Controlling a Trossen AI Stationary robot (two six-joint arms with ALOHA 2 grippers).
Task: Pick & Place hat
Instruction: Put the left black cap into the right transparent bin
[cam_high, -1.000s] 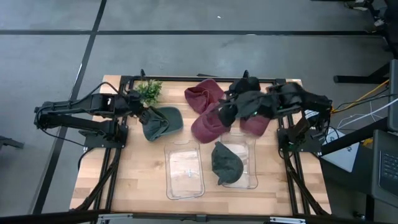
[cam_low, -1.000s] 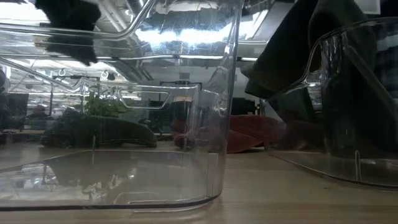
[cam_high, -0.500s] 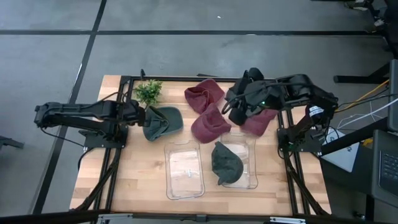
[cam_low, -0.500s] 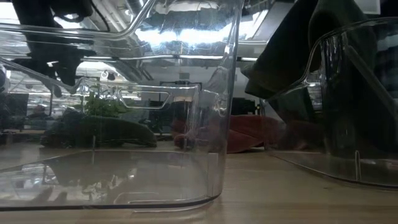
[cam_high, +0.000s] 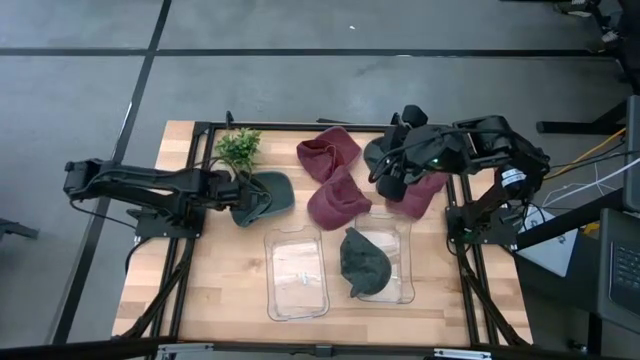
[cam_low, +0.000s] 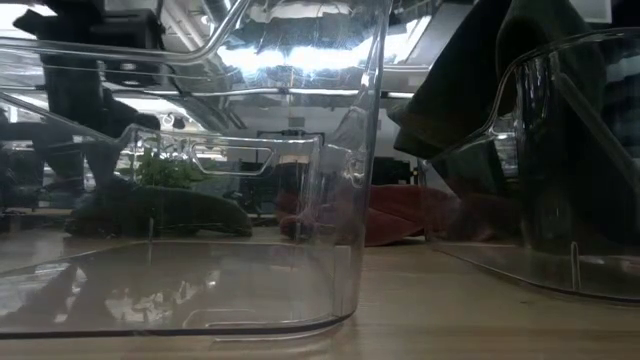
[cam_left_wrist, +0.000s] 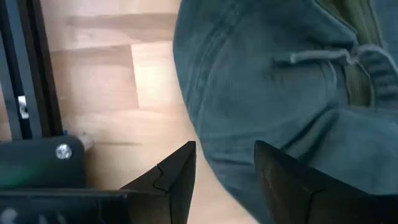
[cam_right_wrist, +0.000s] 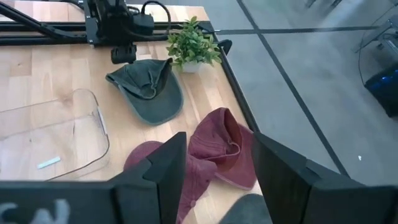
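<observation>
A dark green cap (cam_high: 265, 196) lies flat on the wood left of centre, beside a small plant (cam_high: 240, 147). My left gripper (cam_high: 237, 190) is low at the cap's left rim. It is open, and in the left wrist view its fingers (cam_left_wrist: 224, 149) stand on either side of that rim (cam_left_wrist: 205, 143). A second green cap (cam_high: 365, 262) lies in the right clear tray (cam_high: 404, 292). My right gripper (cam_high: 386, 184) hovers open and holding nothing above three maroon hats (cam_high: 338, 200). In the right wrist view (cam_right_wrist: 217, 140) it looks toward the green cap (cam_right_wrist: 149, 93). My left gripper comes at the green cap's left rim (cam_left_wrist: 205, 143) from above, with one finger on each side of the edge. The cap rests flat on the table. I cannot tell whether either finger touches the cloth.
The left clear tray (cam_high: 297, 272) holds only a small label. Maroon hats lie at the far middle (cam_high: 330, 155) and under the right arm (cam_high: 415, 195). Black frame rails (cam_high: 200, 128) run along the table's far and side edges. Bare wood shows along the near edge.
My left gripper has come down from high above the table to the green cap's left rim and moved slightly toward the cap. My right arm has drawn back a little toward the table's right and far side. The caps and hats on the table have stayed put.
</observation>
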